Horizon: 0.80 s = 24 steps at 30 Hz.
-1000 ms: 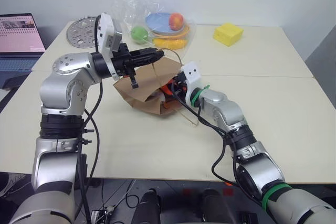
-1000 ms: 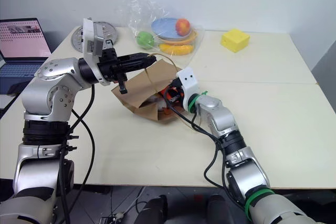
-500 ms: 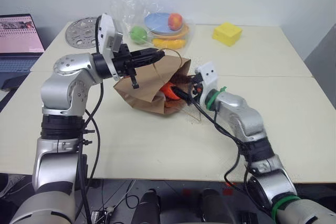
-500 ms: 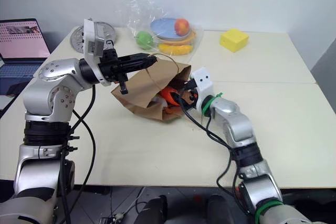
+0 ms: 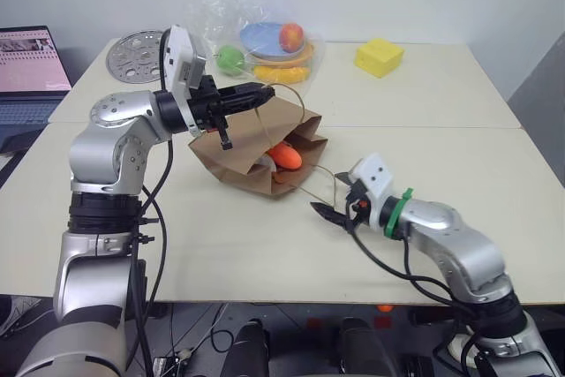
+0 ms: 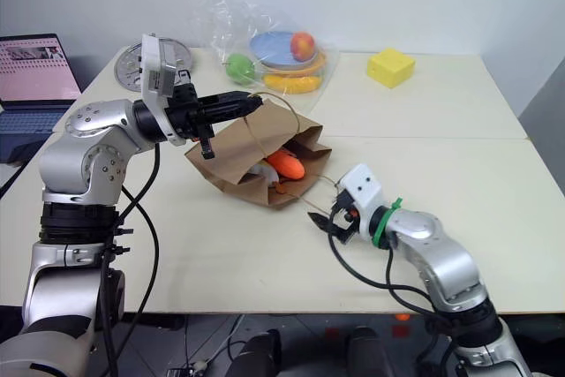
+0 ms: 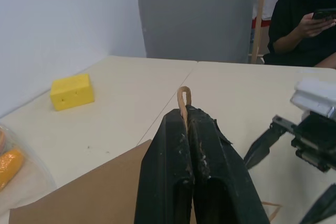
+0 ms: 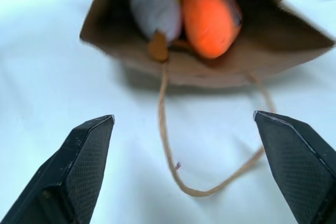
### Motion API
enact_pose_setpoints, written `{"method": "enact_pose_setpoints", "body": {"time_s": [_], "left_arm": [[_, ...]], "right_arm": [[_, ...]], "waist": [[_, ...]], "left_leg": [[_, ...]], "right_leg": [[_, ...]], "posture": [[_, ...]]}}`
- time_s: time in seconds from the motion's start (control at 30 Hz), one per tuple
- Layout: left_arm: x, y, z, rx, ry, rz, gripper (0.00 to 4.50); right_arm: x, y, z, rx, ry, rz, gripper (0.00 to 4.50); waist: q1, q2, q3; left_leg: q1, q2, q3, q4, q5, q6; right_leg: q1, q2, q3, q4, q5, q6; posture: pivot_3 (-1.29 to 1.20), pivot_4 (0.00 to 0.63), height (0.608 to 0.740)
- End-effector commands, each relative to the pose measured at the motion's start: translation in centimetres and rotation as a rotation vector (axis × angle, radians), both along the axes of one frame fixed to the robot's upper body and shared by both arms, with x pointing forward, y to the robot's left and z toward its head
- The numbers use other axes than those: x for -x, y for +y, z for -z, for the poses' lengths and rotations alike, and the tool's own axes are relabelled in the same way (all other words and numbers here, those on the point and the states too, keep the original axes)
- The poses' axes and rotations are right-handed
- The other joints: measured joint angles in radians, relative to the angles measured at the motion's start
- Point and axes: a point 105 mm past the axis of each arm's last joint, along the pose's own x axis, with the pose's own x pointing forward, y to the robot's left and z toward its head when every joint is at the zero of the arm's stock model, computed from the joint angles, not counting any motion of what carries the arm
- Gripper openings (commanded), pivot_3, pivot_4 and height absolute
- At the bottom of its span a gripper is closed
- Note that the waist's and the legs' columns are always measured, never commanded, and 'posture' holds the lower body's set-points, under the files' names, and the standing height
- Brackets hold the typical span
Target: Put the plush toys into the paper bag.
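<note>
progress: both plush toys inside the paper bag (image 5: 243, 152), orange carrot (image 5: 286, 155) beside white-and-yellow toy (image 8: 153, 4), task looks done | left hand (image 5: 265, 92) pinching the bag's cord handle (image 7: 183, 98), mouth held up | my right hand (image 5: 336, 209) spread, empty, over the tabletop (image 5: 459, 130) near the mouth | left: release handle

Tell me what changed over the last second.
The right gripper pulled back out of the paper bag, toward the robot, and now hangs open over the table. It let go of the orange carrot toy, which now lies in the bag's mouth beside the white toy. The left gripper stayed shut on the bag's handle, holding the bag open.
</note>
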Motion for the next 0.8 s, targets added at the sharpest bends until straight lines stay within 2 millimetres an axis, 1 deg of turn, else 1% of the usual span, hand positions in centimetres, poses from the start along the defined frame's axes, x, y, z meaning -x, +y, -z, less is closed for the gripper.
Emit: {"method": "enact_pose_setpoints", "body": {"time_s": [0.03, 0.1, 0.2, 0.27, 0.43, 0.53, 0.57, 0.67, 0.8], "left_arm": [[0.4, -0.1, -1.4, -0.004, -0.061, 0.009, 0.00], [0.4, -0.2, -1.3, -0.005, -0.061, 0.009, 0.00], [0.5, 0.1, -1.3, -0.003, -0.062, 0.001, 0.00], [0.6, 0.2, -1.3, -0.003, -0.062, -0.002, 0.00], [0.7, 0.5, -1.1, -0.001, -0.064, -0.014, 0.00], [0.7, 0.6, -1.2, 0.002, -0.067, -0.021, 0.00], [0.7, 0.6, -1.2, 0.005, -0.067, -0.023, 0.00], [0.7, 0.7, -1.2, 0.016, -0.067, -0.030, 0.00], [0.6, 0.9, -1.6, 0.051, -0.067, -0.041, 0.00]], "right_arm": [[-0.6, -0.1, -0.5, 0.066, -0.090, -0.014, 4.46], [-0.8, -0.4, 0.1, 0.098, -0.097, -0.013, 4.46], [-1.2, -1.1, 0.4, 0.134, -0.111, -0.003, 3.86], [-1.4, -1.3, 0.5, 0.137, -0.112, 0.006, 3.20], [-1.5, -0.9, 0.3, 0.107, -0.110, -0.008, 1.32], [-1.8, -0.7, -0.9, 0.045, -0.118, 0.001, 0.21], [-1.8, -0.8, -1.4, 0.022, -0.125, 0.007, 0.02], [-1.5, -1.3, -4.0, -0.086, -0.185, -0.004, 0.02], [-0.6, -1.8, -6.7, -0.154, -0.245, -0.039, 0.02]], "waist": [[0.000, 0.000, 0.000], [0.002, 0.000, 0.000], [0.003, 0.000, 0.000], [0.002, 0.000, 0.000], [0.002, 0.000, 0.000], [0.002, 0.000, 0.000], [0.002, 0.000, 0.000], [0.005, 0.000, 0.000], [0.008, 0.000, 0.000]], "left_leg": [[0.000, 0.000, 0.000, 0.000, 0.000, 0.000], [0.000, 0.000, 0.000, 0.000, 0.000, 0.000], [0.000, 0.000, 0.000, 0.000, 0.000, 0.000], [0.000, 0.000, 0.000, 0.000, 0.000, 0.000], [0.000, 0.000, 0.000, 0.000, 0.000, 0.000], [0.000, 0.000, 0.000, 0.000, 0.000, 0.000], [0.000, 0.000, 0.000, 0.000, 0.000, 0.000], [0.000, 0.000, 0.000, 0.000, 0.000, 0.000], [0.000, 0.000, 0.000, 0.000, 0.000, 0.000]], "right_leg": [[0.000, 0.000, 0.000, 0.000, 0.000, 0.000], [0.000, 0.000, 0.000, 0.000, 0.000, -0.001], [0.000, 0.000, 0.000, 0.000, 0.001, -0.001], [0.000, 0.000, 0.000, 0.000, 0.001, -0.001], [0.000, 0.000, 0.000, 0.000, 0.001, -0.001], [0.000, 0.000, 0.000, 0.000, 0.001, -0.001], [0.000, 0.000, 0.000, 0.000, 0.001, -0.001], [0.000, 0.000, 0.000, -0.001, 0.001, -0.001], [0.000, 0.000, -0.001, -0.001, 0.001, -0.001]], "posture": [[0.00, 0.150, 0.740], [0.00, 0.150, 0.740], [0.00, 0.150, 0.740], [0.00, 0.150, 0.740], [0.00, 0.150, 0.740], [0.00, 0.150, 0.740], [0.00, 0.150, 0.740], [0.00, 0.150, 0.740], [0.00, 0.150, 0.740]]}}
